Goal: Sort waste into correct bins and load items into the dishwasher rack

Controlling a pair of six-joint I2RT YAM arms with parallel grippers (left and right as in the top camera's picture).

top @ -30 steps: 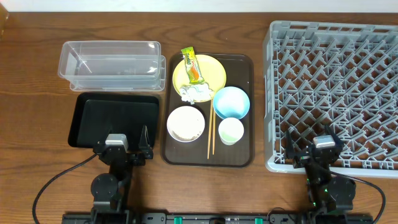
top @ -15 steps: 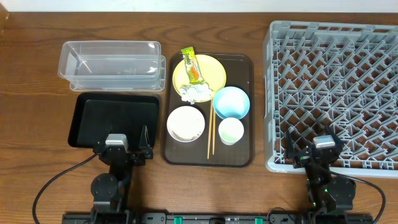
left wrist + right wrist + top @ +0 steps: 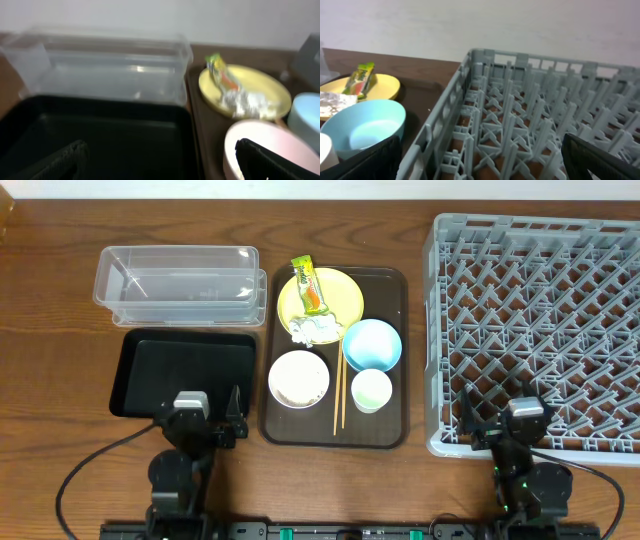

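Note:
The green-and-orange snack wrapper [image 3: 308, 285] and crumpled white tissue [image 3: 314, 329] lie on the round yellow plate [image 3: 340, 297]. The light blue bowl [image 3: 372, 345], the white bowl [image 3: 299, 379] holding beige crumbs, the small pale cup [image 3: 371, 390] and the wooden chopsticks [image 3: 338, 392] sit with it on the dark brown serving tray [image 3: 390, 435]. The clear container [image 3: 178, 283] and black tray [image 3: 185, 372] lie at left, the grey dishwasher rack [image 3: 540, 320] at right. My left gripper [image 3: 197, 420] is open and empty at the black tray's near edge. My right gripper [image 3: 505, 420] is open and empty at the rack's near edge.
The left wrist view shows the black tray [image 3: 100, 135], the clear container [image 3: 105, 67], the plate [image 3: 250, 92] and the white bowl's pinkish side [image 3: 270, 150]. The right wrist view shows the rack [image 3: 530, 125], the blue bowl [image 3: 362, 127] and the wrapper [image 3: 361, 77].
The left gripper has dipped very slightly. Nothing else has moved.

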